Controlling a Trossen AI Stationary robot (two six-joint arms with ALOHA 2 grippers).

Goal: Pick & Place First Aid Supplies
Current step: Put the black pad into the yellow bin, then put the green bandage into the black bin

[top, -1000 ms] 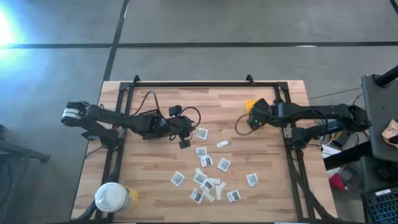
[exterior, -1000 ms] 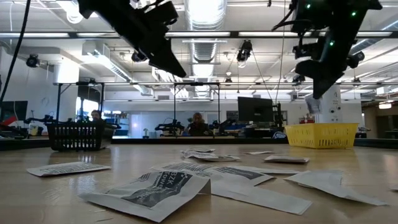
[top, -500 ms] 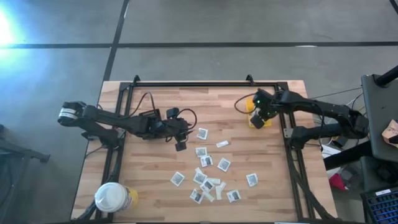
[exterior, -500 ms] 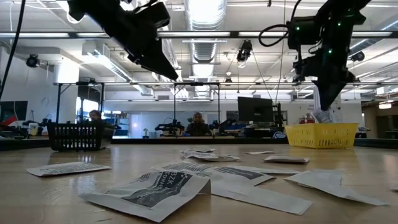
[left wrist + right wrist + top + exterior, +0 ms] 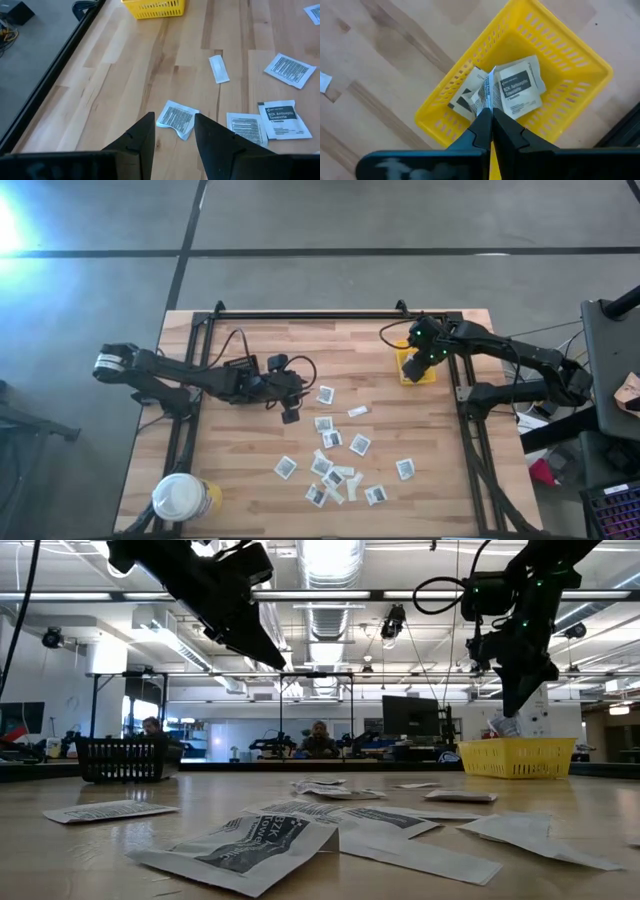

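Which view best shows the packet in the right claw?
Right wrist view: the right claw is shut on a packet held edge-on above the yellow bin, with other packets lying inside. Low view shows it dangling above the bin rim. High view: the arm hides it. Left wrist view shows part of the bin, but not the right claw.

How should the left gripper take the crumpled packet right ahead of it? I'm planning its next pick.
Probably from straight above, pinching the packet's curled, lifted corner nearest the left gripper; the rest lies flat on the table, offering no edge.
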